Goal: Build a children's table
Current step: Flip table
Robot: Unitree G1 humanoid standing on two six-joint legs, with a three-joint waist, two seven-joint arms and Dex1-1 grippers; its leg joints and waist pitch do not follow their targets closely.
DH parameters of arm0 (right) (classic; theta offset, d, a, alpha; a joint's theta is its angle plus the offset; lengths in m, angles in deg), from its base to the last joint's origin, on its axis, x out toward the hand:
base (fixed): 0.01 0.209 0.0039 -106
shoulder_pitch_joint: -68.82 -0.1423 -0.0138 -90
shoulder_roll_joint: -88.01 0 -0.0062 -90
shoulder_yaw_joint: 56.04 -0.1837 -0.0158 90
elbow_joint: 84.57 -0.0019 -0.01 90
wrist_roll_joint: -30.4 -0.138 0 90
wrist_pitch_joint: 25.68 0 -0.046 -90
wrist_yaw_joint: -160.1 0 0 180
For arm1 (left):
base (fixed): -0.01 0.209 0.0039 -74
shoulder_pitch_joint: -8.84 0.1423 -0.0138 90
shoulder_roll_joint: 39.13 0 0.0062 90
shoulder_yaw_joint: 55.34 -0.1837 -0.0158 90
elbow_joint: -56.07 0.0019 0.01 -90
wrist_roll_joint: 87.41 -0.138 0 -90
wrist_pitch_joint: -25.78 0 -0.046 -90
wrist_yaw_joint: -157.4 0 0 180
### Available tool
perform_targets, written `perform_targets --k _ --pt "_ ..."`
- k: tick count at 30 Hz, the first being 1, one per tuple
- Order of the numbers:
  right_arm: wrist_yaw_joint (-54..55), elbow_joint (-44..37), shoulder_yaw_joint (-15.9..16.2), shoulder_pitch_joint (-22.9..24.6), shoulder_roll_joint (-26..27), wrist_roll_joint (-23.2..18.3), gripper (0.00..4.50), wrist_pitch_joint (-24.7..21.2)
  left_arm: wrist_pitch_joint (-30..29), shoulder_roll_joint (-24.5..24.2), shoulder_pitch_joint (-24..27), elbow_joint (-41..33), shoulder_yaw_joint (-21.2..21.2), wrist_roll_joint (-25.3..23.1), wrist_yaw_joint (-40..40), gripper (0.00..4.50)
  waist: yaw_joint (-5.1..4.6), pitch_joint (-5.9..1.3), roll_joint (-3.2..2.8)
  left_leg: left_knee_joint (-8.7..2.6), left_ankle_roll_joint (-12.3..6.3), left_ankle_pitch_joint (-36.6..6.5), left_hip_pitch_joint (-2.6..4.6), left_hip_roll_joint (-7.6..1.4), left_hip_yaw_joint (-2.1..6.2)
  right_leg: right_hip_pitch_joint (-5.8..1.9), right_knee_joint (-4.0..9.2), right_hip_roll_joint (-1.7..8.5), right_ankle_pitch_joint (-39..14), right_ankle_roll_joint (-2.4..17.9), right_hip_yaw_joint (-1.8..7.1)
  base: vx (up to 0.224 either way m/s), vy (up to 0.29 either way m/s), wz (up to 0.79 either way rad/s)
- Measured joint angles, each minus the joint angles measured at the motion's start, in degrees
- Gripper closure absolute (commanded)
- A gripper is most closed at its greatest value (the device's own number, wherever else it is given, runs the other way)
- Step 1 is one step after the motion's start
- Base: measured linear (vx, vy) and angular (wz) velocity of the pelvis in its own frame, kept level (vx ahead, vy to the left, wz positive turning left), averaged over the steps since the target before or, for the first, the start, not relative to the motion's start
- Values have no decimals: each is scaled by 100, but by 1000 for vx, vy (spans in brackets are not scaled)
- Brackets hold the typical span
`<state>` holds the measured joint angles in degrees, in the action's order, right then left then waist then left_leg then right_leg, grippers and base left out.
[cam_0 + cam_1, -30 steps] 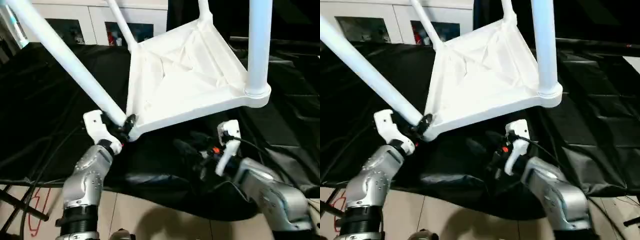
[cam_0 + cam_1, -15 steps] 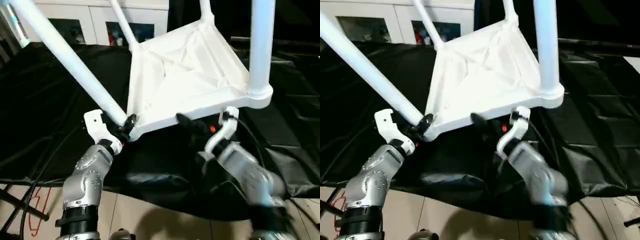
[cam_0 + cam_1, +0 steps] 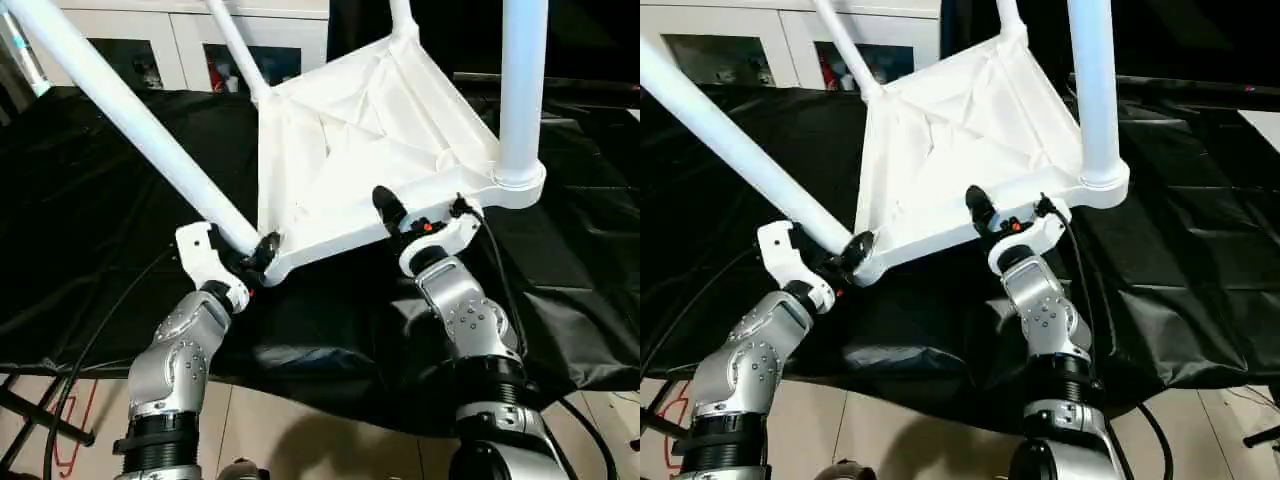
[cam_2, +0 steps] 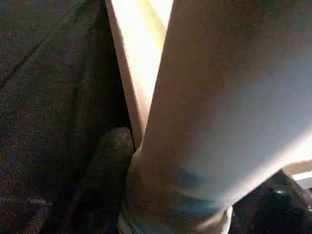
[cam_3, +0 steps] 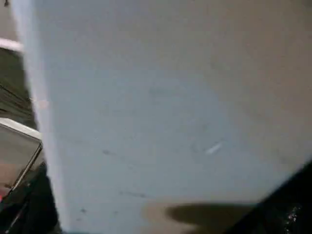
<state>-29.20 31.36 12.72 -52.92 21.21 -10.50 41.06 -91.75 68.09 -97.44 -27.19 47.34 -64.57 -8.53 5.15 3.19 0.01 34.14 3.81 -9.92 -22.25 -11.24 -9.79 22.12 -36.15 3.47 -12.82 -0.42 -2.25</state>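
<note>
We count one upturned white plastic table top (image 3: 370, 150) with four white tubular legs (image 3: 130, 115); left end effector (image 3: 255, 258) clamps one leg's base; right end effector (image 3: 420, 212) gapes wide over the top's rim.

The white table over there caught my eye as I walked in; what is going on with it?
A humanoid robot is putting together a children's table, which lies upside down and tilted on a black cloth, legs pointing up. The left gripper is closed around the base of the near-left leg at its corner socket. The right gripper, wide open, sits at the tabletop's near edge beside the near-right leg. All four legs appear seated.
</note>
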Motion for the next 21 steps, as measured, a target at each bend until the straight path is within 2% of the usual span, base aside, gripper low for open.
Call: perform_targets --k 1,2,12,13,20,21 --pt "-34 46 0 -20 0 -2 37 29 -7 -6 0 0 -1 0 0 184 -5 0 0 0 0 0 1 0 0 0 0 0 0 0 0 0 0 0" --pt "-79 120 -5 -55 -5 -2 60 58 -13 -10 0 0 1 0 0 184 -9 0 0 0 0 1 2 0 0 0 -1 0 1 0 0 0 0 0" --pt "-250 526 -143 -293 -15 -23 122 247 -28 -21 -8 0 -4 -3 -2 184 -15 0 0 0 0 1 5 -1 -1 0 -3 -1 3 2 2 0 0 0" --pt "-256 591 -146 -334 -19 -28 144 268 -21 -30 -9 0 -11 -10 -16 184 -19 0 0 0 0 2 6 -1 -1 0 -4 -1 3 3 2 0 0 0" --pt "-317 788 -172 -380 -29 6 200 364 28 -93 -13 13 -29 -147 -64 184 -12 0 0 0 0 2 5 -2 -1 0 -4 -1 4 4 1 0 0 0" --pt "-325 809 -175 -380 -28 7 206 374 30 -98 -13 15 -31 -165 -73 149 -11 0 -2 0 0 2 5 -2 -1 0 -4 -1 4 4 0 0 0 0"
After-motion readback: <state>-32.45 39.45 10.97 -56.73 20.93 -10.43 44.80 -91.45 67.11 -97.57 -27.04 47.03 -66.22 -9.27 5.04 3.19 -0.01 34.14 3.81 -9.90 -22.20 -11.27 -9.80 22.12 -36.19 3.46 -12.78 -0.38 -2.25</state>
